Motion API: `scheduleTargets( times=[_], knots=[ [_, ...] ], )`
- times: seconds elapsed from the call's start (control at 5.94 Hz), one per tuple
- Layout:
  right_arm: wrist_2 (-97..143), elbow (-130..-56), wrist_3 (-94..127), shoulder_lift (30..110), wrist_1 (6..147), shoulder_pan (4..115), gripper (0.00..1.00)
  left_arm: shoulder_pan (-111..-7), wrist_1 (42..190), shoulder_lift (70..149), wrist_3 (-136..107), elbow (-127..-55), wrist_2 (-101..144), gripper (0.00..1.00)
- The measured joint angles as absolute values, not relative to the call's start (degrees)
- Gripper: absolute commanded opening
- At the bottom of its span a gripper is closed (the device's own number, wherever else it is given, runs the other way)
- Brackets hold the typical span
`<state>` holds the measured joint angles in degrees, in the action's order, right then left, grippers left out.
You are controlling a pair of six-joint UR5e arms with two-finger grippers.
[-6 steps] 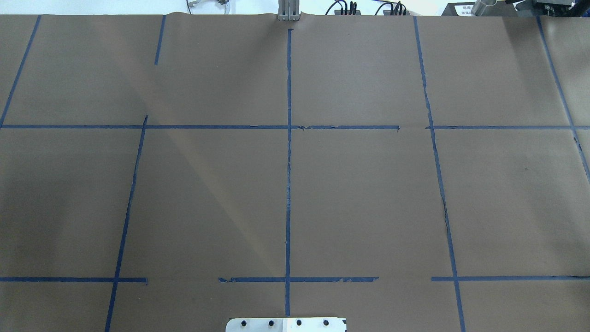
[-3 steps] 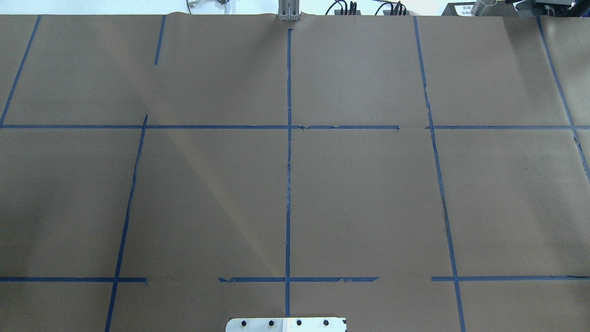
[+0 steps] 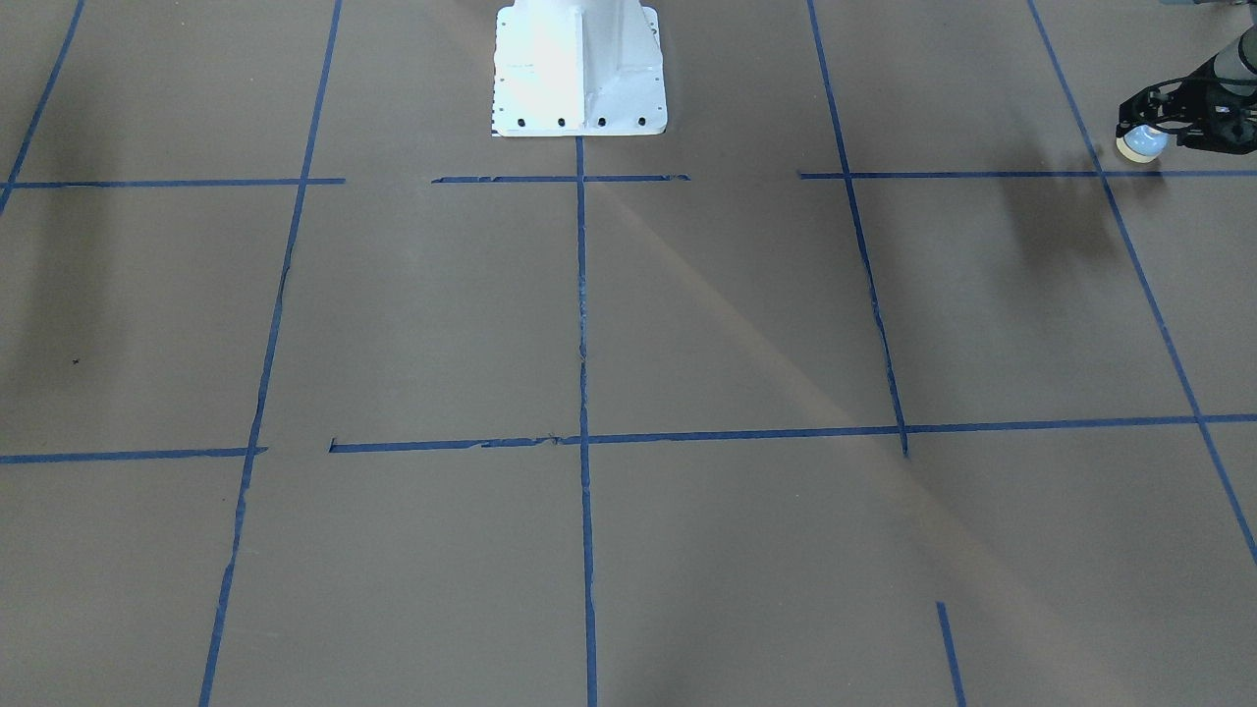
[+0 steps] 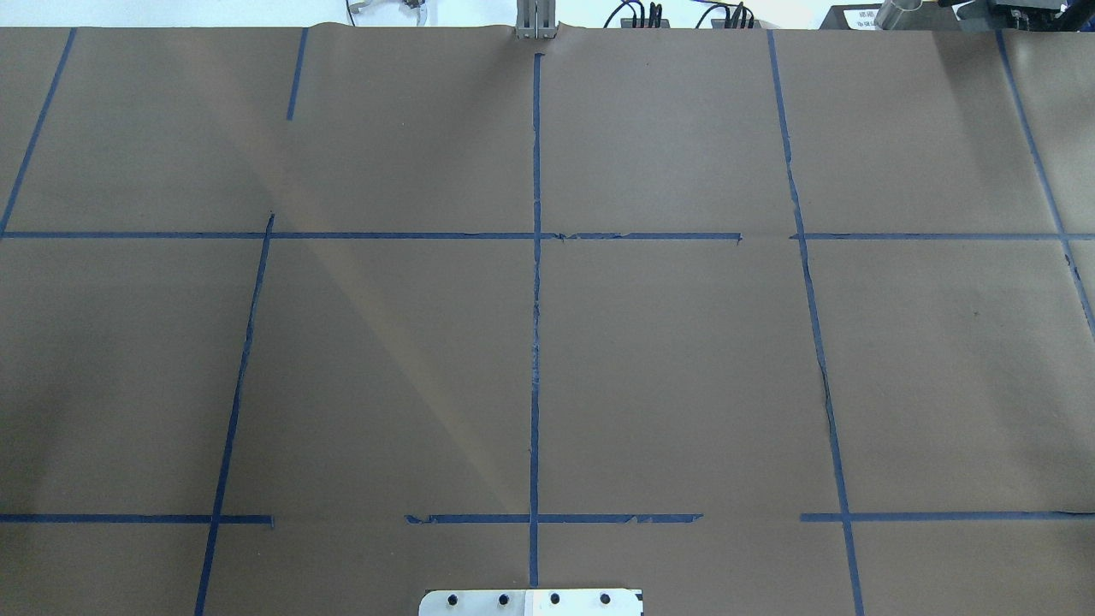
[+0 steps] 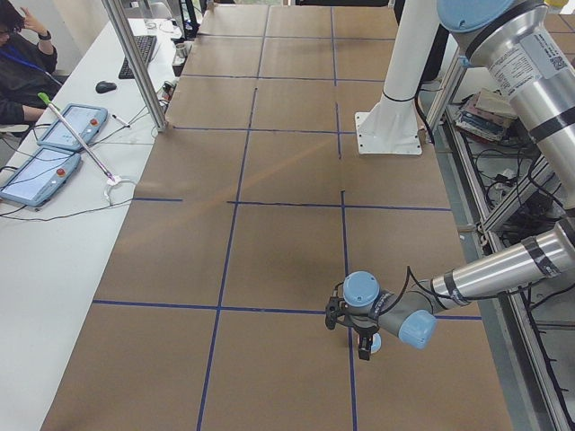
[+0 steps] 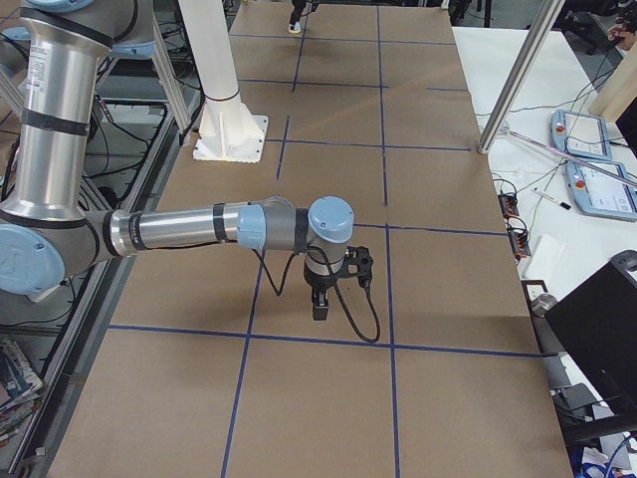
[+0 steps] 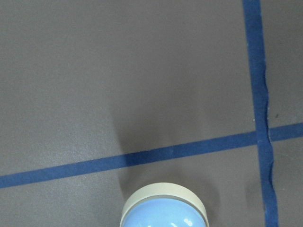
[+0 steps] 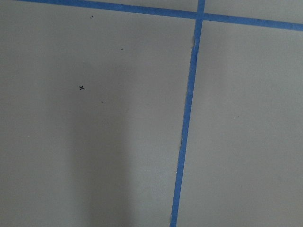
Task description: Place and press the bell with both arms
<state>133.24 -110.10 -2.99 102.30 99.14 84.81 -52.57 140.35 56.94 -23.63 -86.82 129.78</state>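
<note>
The bell (image 3: pixel 1142 143), a small light-blue dome with a cream rim, is at the far right edge of the front-facing view, by a blue tape line. My left gripper (image 3: pixel 1147 128) is open just over it. The left wrist view shows the bell (image 7: pixel 164 209) at the bottom edge, just over the brown paper near a tape crossing. It is a small speck in the exterior right view (image 6: pixel 295 28). My right gripper (image 6: pixel 323 304) points down over the table in the exterior right view, and it is open. Neither arm shows in the overhead view.
The white bolted pedestal (image 3: pixel 579 69) stands at the robot's edge of the table. Blue tape lines (image 4: pixel 535 342) divide the brown paper into squares. A small black cross mark (image 8: pixel 81 88) lies under the right wrist. A side table with tablets (image 5: pixel 54 148) and a metal post (image 5: pixel 135 63) stand on the operators' side.
</note>
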Motion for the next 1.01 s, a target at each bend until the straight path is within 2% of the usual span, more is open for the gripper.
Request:
scheduleTargets(
  times=[0.17, 0.51, 0.67, 1.01],
  knots=[
    [133.24, -110.12, -2.99, 102.31, 99.14, 84.81, 1.0, -51.64, 140.36, 57.09, -23.67, -86.59, 129.71, 0.75],
    [133.22, -110.3, -3.03, 102.3, 99.14, 84.81, 1.0, -51.03, 140.32, 57.28, -23.86, -86.38, 129.64, 0.21],
    [133.18, -110.56, -3.01, 102.28, 99.14, 84.81, 1.0, -51.06, 140.72, 57.22, -23.84, -86.42, 129.64, 0.06],
    [133.22, -110.87, -2.92, 102.24, 99.14, 84.81, 1.0, -52.25, 143.44, 56.88, -23.68, -88.91, 129.64, 0.0]
  ],
)
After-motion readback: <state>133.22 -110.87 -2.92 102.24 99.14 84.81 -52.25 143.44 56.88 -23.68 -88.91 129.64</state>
